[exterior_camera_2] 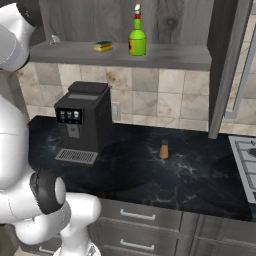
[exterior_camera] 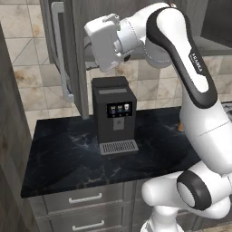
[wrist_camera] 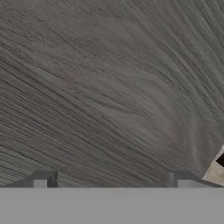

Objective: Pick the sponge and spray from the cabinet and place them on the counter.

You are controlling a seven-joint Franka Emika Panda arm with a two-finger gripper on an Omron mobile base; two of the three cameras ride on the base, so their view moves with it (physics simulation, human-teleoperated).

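Note:
The cabinet (exterior_camera_2: 165,55) stands open above the counter (exterior_camera_2: 150,170). On its lower shelf the yellow-and-green sponge (exterior_camera_2: 103,46) lies flat. The green spray (exterior_camera_2: 137,36) stands upright just right of the sponge. In the left base view the arm's white hand (exterior_camera: 106,41) is raised high beside the cabinet's open left door (exterior_camera: 72,54), above the coffee machine. In the hand view my gripper (wrist_camera: 111,181) is open, its fingertips (wrist_camera: 43,179) wide apart with nothing between them. It faces a wood-grain cabinet panel (wrist_camera: 109,87) at close range.
A black coffee machine (exterior_camera_2: 82,122) stands on the counter's left part. A small orange-brown shaker (exterior_camera_2: 164,149) sits mid-counter. The right cabinet door (exterior_camera_2: 227,65) hangs open. A stove (exterior_camera_2: 245,160) lies at the far right. Drawers (exterior_camera: 86,199) run below the counter.

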